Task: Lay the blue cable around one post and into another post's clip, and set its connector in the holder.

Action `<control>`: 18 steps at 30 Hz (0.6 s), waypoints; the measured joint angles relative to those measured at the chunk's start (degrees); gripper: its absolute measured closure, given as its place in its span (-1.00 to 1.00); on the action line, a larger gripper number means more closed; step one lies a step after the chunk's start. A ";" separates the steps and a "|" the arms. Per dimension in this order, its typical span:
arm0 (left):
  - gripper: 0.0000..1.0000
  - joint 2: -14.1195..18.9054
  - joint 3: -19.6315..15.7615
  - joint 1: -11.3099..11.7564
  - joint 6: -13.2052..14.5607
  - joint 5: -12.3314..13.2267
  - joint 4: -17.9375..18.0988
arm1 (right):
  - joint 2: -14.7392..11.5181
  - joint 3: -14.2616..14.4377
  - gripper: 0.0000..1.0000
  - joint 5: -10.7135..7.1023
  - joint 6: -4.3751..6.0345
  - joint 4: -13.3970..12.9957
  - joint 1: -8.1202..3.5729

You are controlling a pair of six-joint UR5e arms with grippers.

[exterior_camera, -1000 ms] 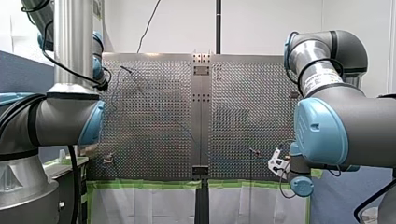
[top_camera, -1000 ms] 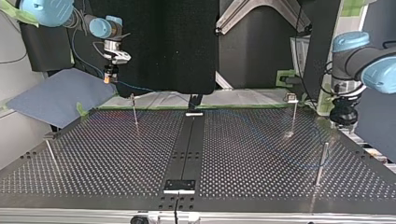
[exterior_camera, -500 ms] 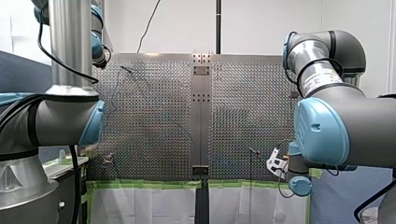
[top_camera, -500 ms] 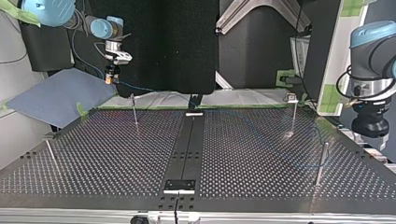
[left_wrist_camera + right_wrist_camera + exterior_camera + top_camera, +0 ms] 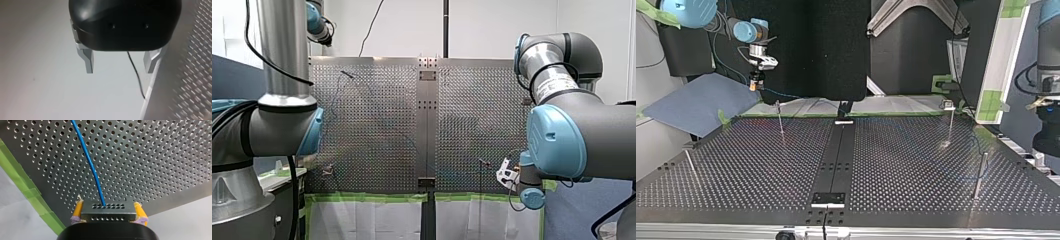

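Green tape (image 5: 32, 193) edges the perforated table (image 5: 916, 165), a black backdrop (image 5: 836, 50) behind. In the top view, left of the table's black centre strip (image 5: 836, 150), the right gripper (image 5: 108, 210) pinches the connector (image 5: 108, 216) of the one blue cable (image 5: 91, 167). Four posts (image 5: 780, 120) stand, two each side. Right of it, the left gripper (image 5: 119, 68) has its fingers (image 5: 88, 62) spread.

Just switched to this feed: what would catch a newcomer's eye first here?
My right gripper stands out first: its yellow pads are shut on the connector, and the blue cable runs from it over the perforated table. My left gripper hangs open and empty beside the table's edge. In the top view, thin posts stand apart on the table.
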 joint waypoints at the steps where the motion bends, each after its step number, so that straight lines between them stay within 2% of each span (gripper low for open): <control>1: -1.00 0.49 0.49 -0.19 0.02 -0.05 -0.48 | 0.00 -0.01 1.00 0.00 -0.09 0.01 0.00; 6: -1.00 3.07 2.83 -1.69 0.14 -0.47 -3.10 | 0.00 -0.01 1.00 0.03 -0.42 0.10 0.02; 11: -1.00 4.51 2.18 -2.72 0.17 -0.61 -5.82 | 0.01 -0.02 1.00 0.01 -0.51 0.35 0.06; 18: -1.00 3.04 -0.06 -4.71 1.57 -2.07 -9.43 | 0.02 -0.02 1.00 0.00 -0.54 0.47 0.35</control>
